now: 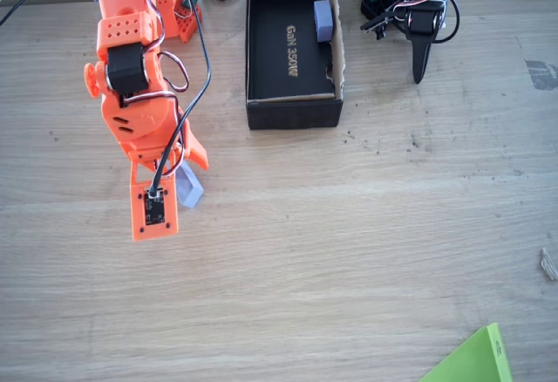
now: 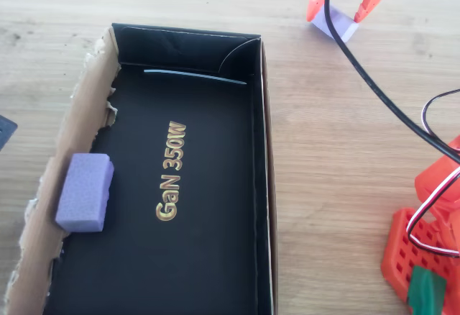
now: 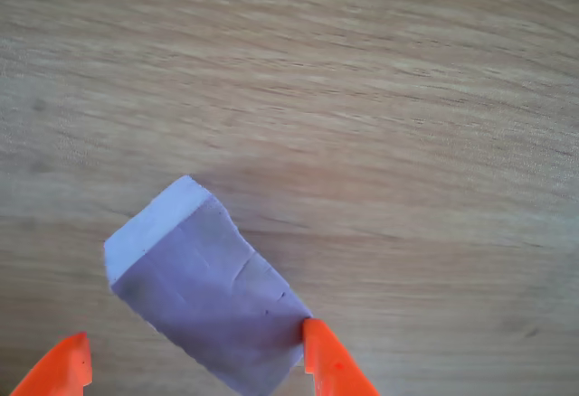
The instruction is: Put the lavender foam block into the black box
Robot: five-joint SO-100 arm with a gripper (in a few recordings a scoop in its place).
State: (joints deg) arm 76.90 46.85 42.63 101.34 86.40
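The lavender foam block (image 1: 189, 187) lies on the wooden table, left of and nearer than the black box (image 1: 293, 110). My orange gripper (image 3: 194, 346) is open and straddles the block (image 3: 204, 287). Its right fingertip (image 3: 324, 353) touches the block's corner, while the left one stands clear of it. From overhead, the block (image 2: 335, 26) sits between the two fingers of the gripper (image 2: 336, 14), nearer than the box (image 2: 264, 178). Gold "GaN 350W" lettering shows on the box floor.
A second lavender block (image 2: 85, 191) rests inside the box against its torn brown cardboard wall (image 2: 68, 149). My arm's base (image 2: 424, 257) stands left of the box in the overhead view. A green sheet (image 1: 475, 360) lies at the table's near right corner.
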